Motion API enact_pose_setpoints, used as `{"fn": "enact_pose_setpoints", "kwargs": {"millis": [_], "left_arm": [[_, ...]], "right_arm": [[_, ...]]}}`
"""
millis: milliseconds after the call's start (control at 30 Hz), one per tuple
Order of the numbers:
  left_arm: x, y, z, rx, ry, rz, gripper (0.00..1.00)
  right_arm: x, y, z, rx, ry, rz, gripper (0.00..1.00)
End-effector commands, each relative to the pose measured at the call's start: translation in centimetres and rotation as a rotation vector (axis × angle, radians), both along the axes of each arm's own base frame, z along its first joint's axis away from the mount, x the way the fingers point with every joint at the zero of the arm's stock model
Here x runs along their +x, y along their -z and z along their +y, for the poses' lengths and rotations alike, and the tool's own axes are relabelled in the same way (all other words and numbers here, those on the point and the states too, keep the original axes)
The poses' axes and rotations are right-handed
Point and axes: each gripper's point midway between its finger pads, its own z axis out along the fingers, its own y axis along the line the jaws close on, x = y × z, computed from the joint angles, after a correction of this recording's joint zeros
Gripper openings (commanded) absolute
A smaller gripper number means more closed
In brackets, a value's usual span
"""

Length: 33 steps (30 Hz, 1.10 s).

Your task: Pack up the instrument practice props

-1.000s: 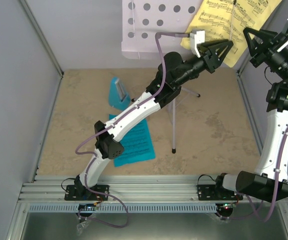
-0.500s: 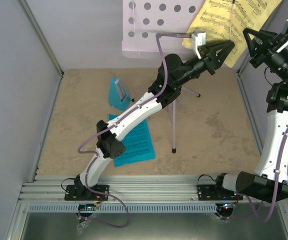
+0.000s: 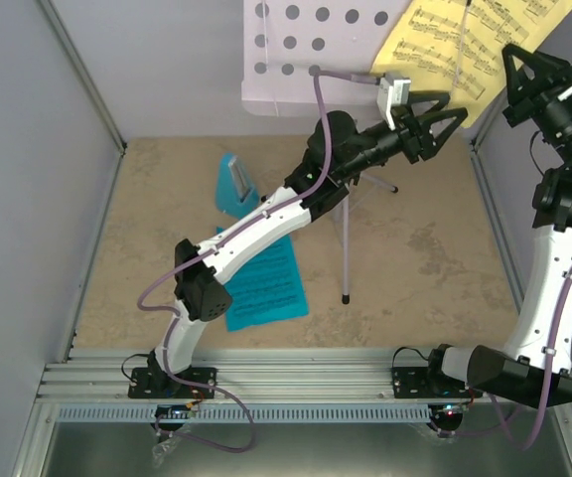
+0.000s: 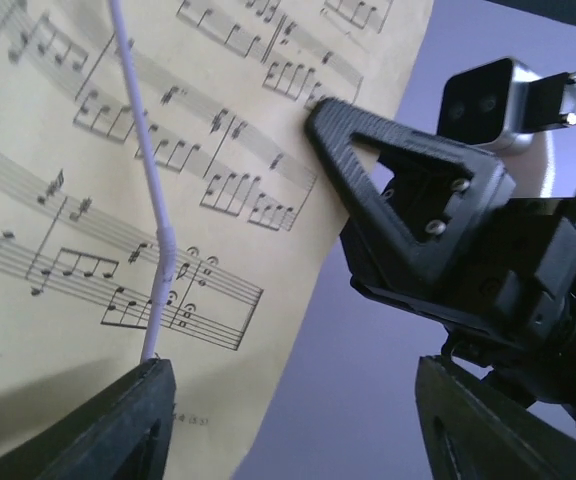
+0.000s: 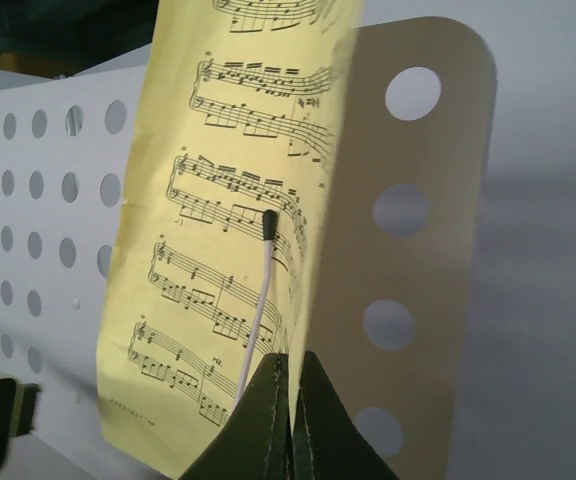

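Left gripper (image 3: 453, 107): the jaws are spread wide and nothing is held between them.
Right gripper (image 3: 511, 58): seen at 2 o'clock from the left gripper; the jaws are pressed together on the edge of the yellow music sheet (image 3: 445, 45).
Yellow music sheet: raised at 12 o'clock from the left gripper, against the right end of the music stand desk (image 3: 296, 50); it is crossed by a thin white retaining wire (image 5: 258, 300).
Music stand: its pale lilac, round-holed desk is carried on thin tripod legs (image 3: 345, 248), planted on the sandy table (image 3: 435, 248).
Blue metronome (image 3: 234, 184): stood upright at 8 o'clock from the left gripper, well apart.
Cyan music sheet (image 3: 271, 283): laid flat at 5 o'clock from the metronome, partly hidden by the left arm.
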Motion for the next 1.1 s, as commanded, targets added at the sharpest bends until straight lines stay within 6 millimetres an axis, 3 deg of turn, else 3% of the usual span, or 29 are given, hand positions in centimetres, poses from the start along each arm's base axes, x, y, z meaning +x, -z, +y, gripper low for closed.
{"fn": "enact_pose_setpoints", "kwargs": {"millis": [0,167,233,267,367,500,533,633,767,833,967,1067], "left_arm": [[-2.1,-3.6,2.8,-0.030,-0.014,-0.077,0.72],[-4.5,-4.7,4.8,-0.017,0.003,-0.101,0.85],[-5.4,-4.7,5.5,0.005,0.016,-0.098,0.88],[-5.8,-4.6,6.0,0.021,0.017,-0.098,0.90],[-7.0,-3.7,7.4,0.077,0.016,-0.098,0.93],[-8.7,-0.8,9.3,0.158,0.025,-0.074,0.95],[-8.8,1.4,9.5,0.198,0.025,-0.050,0.95],[-9.6,5.5,11.3,0.261,-0.017,-0.002,0.95],[-8.6,12.5,13.8,0.315,-0.126,0.153,0.95],[-8.4,17.0,14.7,0.335,-0.159,0.250,0.93],[-7.4,26.4,14.6,0.410,-0.233,0.436,0.90],[-5.8,32.0,13.9,0.489,-0.318,0.556,0.88]], "right_arm": [[0.1,-1.1,-0.8,0.011,0.061,-0.028,0.00],[1.1,0.0,-1.1,0.013,0.062,0.015,0.04],[1.5,0.6,-1.4,0.009,0.083,0.034,0.23],[1.6,1.0,-1.6,0.007,0.098,0.043,0.40],[1.2,1.6,-2.3,0.001,0.164,0.049,0.72],[0.3,2.4,-3.0,-0.004,0.239,0.047,0.88],[0.2,2.7,-3.2,-0.004,0.251,0.052,0.90],[0.5,5.1,-4.2,0.034,0.303,0.119,0.96],[0.0,8.6,-4.0,0.074,0.290,0.167,0.98],[-0.2,10.4,-3.5,0.095,0.261,0.193,0.98],[-0.3,13.9,-2.7,0.142,0.193,0.259,0.98],[-0.6,15.8,-2.3,0.167,0.167,0.300,0.98]]}}
